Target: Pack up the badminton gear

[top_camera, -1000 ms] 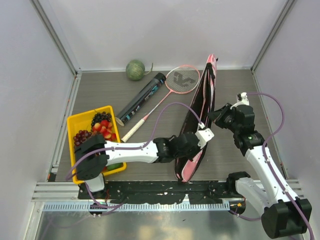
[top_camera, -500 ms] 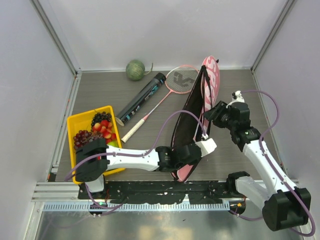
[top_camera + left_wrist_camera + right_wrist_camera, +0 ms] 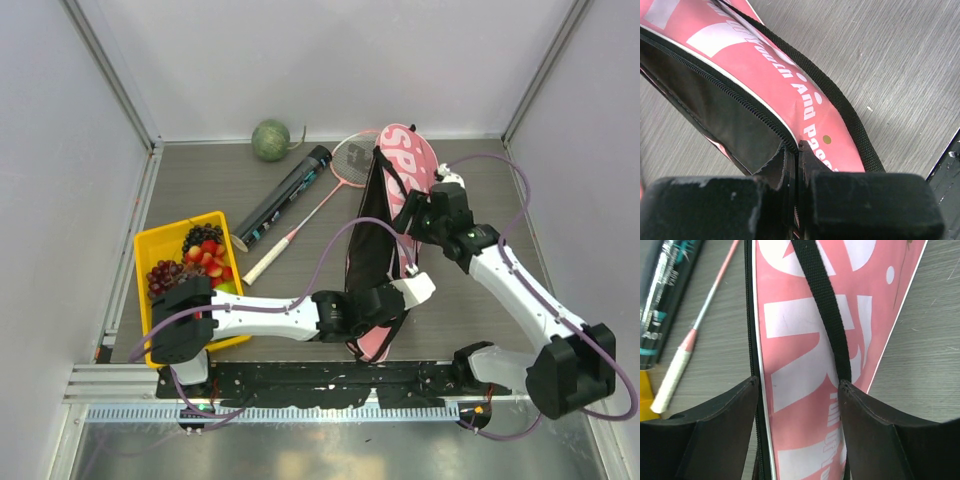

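Racket bag (image 3: 410, 165) stands on its edge, white-lettered pink face partly showing.

The left arm (image 3: 260, 312) and the right arm (image 3: 515, 290) share glossy white link shells joined by bulky black joint housings. A thin purple cable (image 3: 350, 222) loops along each. The left gripper (image 3: 796, 165) has blocky matte black fingers (image 3: 870, 205) flecked with pale scuffs. The right gripper (image 3: 799, 385) has smooth, dark, tapered fingers (image 3: 715, 432).
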Controlling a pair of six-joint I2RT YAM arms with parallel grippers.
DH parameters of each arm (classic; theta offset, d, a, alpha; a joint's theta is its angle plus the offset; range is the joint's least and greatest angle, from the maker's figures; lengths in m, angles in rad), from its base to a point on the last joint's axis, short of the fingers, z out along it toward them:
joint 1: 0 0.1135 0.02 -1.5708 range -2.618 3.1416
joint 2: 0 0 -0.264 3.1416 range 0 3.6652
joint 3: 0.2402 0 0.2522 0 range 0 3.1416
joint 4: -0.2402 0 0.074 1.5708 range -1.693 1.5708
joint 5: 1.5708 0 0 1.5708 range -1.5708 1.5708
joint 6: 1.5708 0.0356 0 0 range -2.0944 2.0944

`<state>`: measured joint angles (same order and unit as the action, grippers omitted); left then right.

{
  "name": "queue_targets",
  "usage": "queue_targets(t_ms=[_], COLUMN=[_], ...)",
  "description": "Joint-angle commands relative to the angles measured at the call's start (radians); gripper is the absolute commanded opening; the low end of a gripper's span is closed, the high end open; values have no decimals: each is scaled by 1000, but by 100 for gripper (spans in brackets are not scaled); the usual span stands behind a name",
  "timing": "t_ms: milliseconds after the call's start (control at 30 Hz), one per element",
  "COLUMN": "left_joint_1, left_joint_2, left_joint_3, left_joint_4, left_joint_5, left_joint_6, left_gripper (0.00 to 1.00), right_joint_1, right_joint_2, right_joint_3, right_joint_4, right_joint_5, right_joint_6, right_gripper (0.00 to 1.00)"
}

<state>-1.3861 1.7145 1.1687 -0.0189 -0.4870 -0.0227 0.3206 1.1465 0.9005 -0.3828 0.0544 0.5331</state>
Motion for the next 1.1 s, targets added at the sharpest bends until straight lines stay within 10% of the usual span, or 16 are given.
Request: queue_targets(t_ms=[0,400,633,800,1067], left_joint_1=[-4,-4,-4,-4,74], left_joint_2=[-1,-24,-35,-128,-470], left_joint_3=[29,-69,-92,-142,-158], left_joint_4=[57,139,143,80,-231], left_joint_5=[-56,-87,-116,-128,-40], left_joint_6=[27,-94,-123,-155,-106], left_gripper=[0,0,1,49,54], right_joint_1=[67,164,178,175,114], right_joint_2=[87,392,404,357,273], right_joint_3=[112,322,313,293,233], right_joint_4=[-65,-277,-254,-200,-140], right_joint_5=[108,383,394,363,240], right_joint_6=[-59,-131,-137,-179,-225], right_gripper=[69,66,5,6,5])
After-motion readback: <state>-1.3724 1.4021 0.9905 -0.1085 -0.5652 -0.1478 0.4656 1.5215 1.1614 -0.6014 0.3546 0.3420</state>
